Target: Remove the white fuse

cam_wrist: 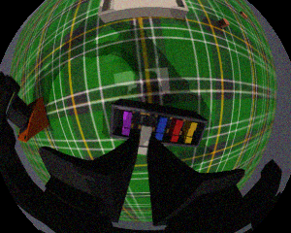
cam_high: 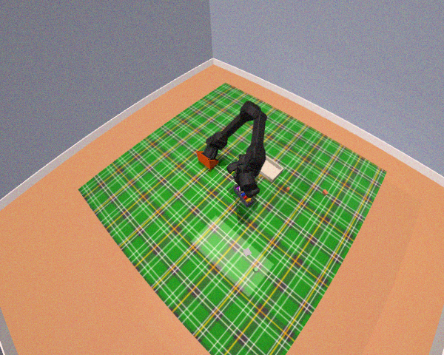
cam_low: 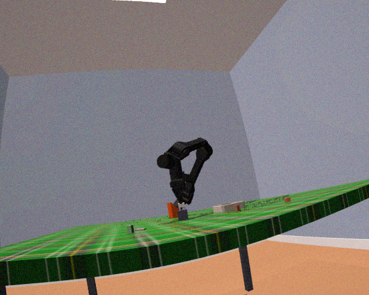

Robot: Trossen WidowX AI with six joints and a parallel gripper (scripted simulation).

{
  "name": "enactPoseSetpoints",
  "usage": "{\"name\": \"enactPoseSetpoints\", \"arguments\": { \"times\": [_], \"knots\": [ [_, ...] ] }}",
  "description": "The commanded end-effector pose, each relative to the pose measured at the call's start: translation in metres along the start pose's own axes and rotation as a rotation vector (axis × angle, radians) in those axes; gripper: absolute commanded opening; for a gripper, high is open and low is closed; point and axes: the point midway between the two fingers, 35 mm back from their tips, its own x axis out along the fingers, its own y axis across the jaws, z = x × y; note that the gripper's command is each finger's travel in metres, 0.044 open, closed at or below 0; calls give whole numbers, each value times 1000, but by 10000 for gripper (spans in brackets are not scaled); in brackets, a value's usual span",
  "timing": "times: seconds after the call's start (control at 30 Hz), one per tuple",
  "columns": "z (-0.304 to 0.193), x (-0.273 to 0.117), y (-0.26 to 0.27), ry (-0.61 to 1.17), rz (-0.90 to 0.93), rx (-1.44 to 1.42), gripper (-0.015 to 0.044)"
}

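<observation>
My gripper (cam_low: 182, 203) (cam_wrist: 144, 139) is shut on the white fuse (cam_low: 181, 206) (cam_wrist: 145, 132), which hangs upright just above the dark fuse block (cam_high: 249, 203) (cam_low: 182, 215) (cam_wrist: 160, 111). Whether its lower end is fully clear of the block is hard to tell. An empty slot shows behind it in the wrist view. The purple fuse (cam_wrist: 127, 122) is on one side; the blue fuse (cam_wrist: 161, 128), red fuse (cam_wrist: 177, 131) and yellow fuse (cam_wrist: 190, 132) are on the other, all in the block. The beige tray (cam_high: 270, 168) (cam_low: 221, 208) (cam_wrist: 145, 13) is empty in the top view, partly behind the arm.
An orange wedge-shaped piece (cam_high: 206, 160) (cam_low: 171, 210) (cam_wrist: 36, 122) stands by the arm's base. Two small orange blocks lie beyond the tray, one nearer (cam_high: 287, 188) and one farther (cam_high: 325, 191). A pale flat square (cam_high: 247, 252) and a small grey block (cam_high: 256, 269) lie towards the top camera.
</observation>
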Motion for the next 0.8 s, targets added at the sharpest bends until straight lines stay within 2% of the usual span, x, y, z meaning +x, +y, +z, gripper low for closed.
{"name": "enactPoseSetpoints", "arguments": {
  "times": [0.0, 0.6, 0.77],
  "knots": [
    [0, -3, 0, 6, 1, -7, 0],
    [0, -26, 0, 6, 2, -7, 0],
    [27, -28, -3, 16, -2, -3, 0]
  ]
}}
